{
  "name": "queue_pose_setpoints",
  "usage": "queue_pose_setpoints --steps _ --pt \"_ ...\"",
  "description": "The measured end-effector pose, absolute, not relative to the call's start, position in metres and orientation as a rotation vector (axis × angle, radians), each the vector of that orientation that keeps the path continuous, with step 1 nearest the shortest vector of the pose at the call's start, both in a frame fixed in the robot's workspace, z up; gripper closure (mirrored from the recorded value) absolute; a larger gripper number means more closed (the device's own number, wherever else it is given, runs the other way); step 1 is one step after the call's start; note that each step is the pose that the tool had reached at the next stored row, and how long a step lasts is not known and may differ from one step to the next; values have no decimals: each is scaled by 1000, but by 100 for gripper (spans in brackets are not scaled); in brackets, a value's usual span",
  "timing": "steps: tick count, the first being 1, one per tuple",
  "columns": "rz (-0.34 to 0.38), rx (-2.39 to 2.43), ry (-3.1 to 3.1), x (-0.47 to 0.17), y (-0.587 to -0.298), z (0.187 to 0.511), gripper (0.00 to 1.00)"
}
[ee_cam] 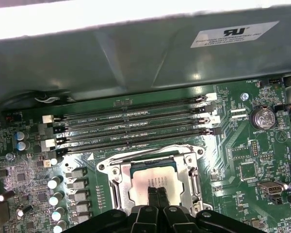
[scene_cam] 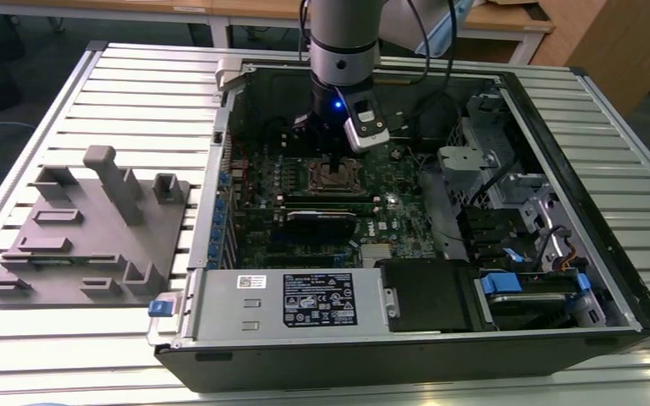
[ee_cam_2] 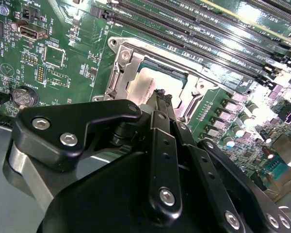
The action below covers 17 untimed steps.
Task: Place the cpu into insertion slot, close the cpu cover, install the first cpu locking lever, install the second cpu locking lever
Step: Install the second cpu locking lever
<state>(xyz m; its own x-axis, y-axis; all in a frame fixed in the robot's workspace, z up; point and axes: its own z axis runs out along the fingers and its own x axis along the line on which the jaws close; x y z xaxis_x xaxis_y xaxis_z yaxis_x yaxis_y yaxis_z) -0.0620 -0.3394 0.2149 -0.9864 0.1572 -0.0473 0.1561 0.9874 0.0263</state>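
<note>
My gripper [ee_cam: 156,193] sits low at the bottom centre of the first wrist view, its two fingers [ee_cam: 150,194] pressed together with no gap showing, their tips resting on or just above the cpu [ee_cam: 153,187]. I cannot tell whether they pinch anything; they look closed on nothing. In the second wrist view the black linkage fills the lower frame and the tips reach the chip's pale top at the centre. The cpu lies flat inside the insertion slot [ee_cam: 153,164], with the cpu cover [ee_cam: 118,182] framing it around the edges. Beyond it, memory slots [ee_cam: 136,127] run across the middle, then the grey case wall [ee_cam: 136,53] at the top. I judge the chip light, rigid and smooth-topped, its contact side fragile, so it is best held by opposite edges and kept level.
</note>
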Motion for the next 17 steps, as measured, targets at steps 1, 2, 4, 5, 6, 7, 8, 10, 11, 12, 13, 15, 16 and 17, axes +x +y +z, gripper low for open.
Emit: queue_pose_setpoints --steps 1,2,4,5,6,7,8,10,11,12,13,15,16,17 --pt "35 243 3083 -62 -339 215 89" --pt "35 243 3083 -62 -339 215 89" --pt "35 243 3083 -62 -339 215 89" --pt "35 243 3083 -62 -339 215 89" --pt "35 243 3083 -62 -339 215 89" --pt "35 243 3083 -62 -339 215 89" --pt "34 243 3083 -62 -339 216 89" --pt "34 243 3083 -62 -339 216 89" --pt "35 243 3083 -62 -339 216 89" --pt "35 243 3083 -62 -339 217 89" --pt "35 243 3083 -62 -339 217 89" --pt "35 243 3083 -62 -339 218 89" --pt "35 243 3083 -62 -339 218 89" --pt "35 243 3083 -62 -339 218 89"
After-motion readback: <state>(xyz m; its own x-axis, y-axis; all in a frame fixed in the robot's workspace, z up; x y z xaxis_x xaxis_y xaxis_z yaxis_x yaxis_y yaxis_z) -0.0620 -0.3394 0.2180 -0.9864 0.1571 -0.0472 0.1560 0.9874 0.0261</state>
